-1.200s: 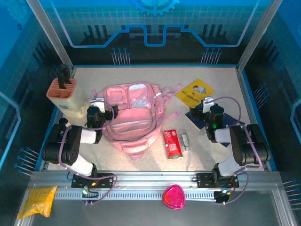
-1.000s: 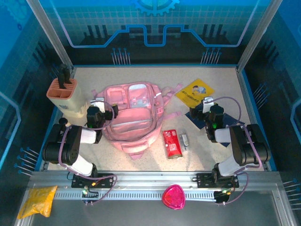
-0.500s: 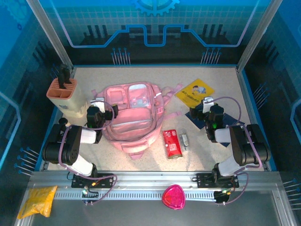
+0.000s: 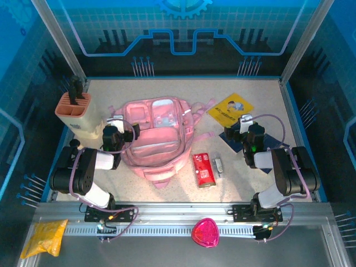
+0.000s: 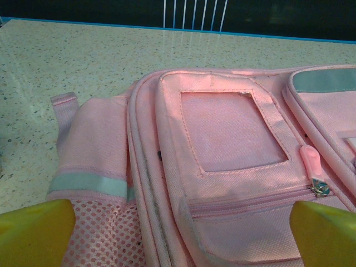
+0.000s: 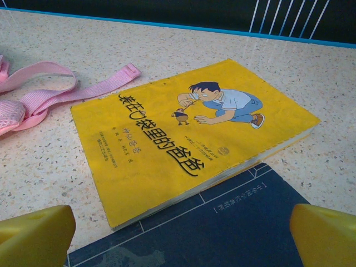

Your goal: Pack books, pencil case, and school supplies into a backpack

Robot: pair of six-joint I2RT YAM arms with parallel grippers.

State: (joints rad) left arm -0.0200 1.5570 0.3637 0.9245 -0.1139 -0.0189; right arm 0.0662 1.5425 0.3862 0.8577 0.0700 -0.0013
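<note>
The left tool gapes empty at the backpack, and the right tool gapes empty before the yellow book, which seemingly overlaps the navy book.

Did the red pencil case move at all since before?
No. The red pencil case lies just where it was, with the same gap to the metal rail at the table's near edge, beside the pink backpack.
</note>
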